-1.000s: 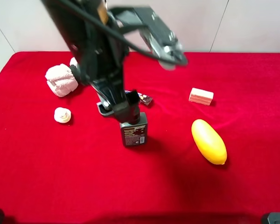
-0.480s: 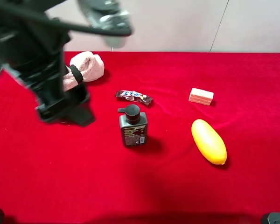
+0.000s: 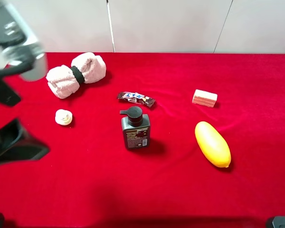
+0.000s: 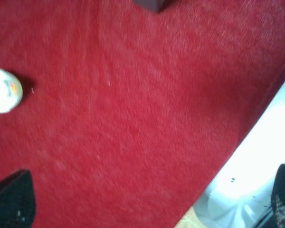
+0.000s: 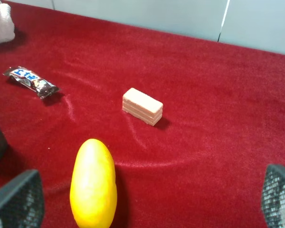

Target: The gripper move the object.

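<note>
Pump bottle stands free on the cloth, both pincers empty and spread

The left pincer (image 3: pixel 12 142) sits at the far left edge of the red cloth (image 3: pixel 180 190), its fingers wide apart and holding nothing. Just to its right lies a small white disc (image 3: pixel 63 117), with a rolled pink towel (image 3: pixel 76 74) beyond it. Well to the right the pump bottle (image 3: pixel 135 128) stands upright, untouched, a candy bar (image 3: pixel 136 98) just behind it. Further right lie a yellow fruit (image 3: pixel 212 143) and a wafer block (image 3: pixel 204 98). The right pincer (image 5: pixel 142 199), also spread, faces those two. The placing looks done; what remains is probably only for the arm to clear away.
</note>
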Tool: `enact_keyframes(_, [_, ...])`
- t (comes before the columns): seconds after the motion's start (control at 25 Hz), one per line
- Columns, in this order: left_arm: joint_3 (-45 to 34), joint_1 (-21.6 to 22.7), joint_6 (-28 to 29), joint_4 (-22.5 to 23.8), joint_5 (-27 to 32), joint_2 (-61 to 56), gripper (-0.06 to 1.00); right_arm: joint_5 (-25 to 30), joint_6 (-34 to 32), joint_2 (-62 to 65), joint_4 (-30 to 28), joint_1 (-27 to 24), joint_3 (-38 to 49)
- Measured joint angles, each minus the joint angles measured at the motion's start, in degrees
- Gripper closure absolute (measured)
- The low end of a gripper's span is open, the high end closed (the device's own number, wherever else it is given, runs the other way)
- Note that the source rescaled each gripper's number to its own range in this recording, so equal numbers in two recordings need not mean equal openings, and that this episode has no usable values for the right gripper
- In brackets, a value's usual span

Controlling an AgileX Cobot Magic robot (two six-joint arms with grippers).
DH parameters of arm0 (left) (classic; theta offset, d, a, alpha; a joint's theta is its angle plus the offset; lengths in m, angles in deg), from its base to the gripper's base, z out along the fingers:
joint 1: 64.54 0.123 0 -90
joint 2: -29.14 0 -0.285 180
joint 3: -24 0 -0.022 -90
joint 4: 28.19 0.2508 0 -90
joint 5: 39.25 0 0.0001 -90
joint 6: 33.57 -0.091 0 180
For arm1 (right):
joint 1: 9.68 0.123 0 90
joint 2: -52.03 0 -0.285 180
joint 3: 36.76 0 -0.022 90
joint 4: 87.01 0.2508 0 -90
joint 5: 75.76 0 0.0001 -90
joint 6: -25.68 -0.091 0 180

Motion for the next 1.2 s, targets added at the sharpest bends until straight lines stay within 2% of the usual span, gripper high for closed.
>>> enact_keyframes(0.24, [-8.87, 0.00, 3.93, 0.02, 0.00, -9.26, -0.06, 0.00, 0.00, 0.00, 0.00, 0.00, 0.00])
enact_keyframes(0.64, [-19.00, 0.00, 4.52, 1.19, 0.48, -22.56, -0.06, 0.00, 0.00, 0.00, 0.00, 0.00, 0.00])
enact_keyframes(0.8, [-21.00, 0.00, 4.52, 2.96, 0.30, -25.33, -0.06, 0.00, 0.00, 0.00, 0.00, 0.00, 0.00])
enact_keyframes(1.08, [-21.13, 0.42, 4.52, 3.10, 0.07, -26.25, -0.06, 0.00, 0.00, 0.00, 0.00, 0.00, 0.00])
enact_keyframes(1.2, [-21.13, 3.53, 4.33, 2.98, -0.04, -28.27, -0.06, 0.00, 0.00, 0.00, 0.00, 0.00, 0.00])
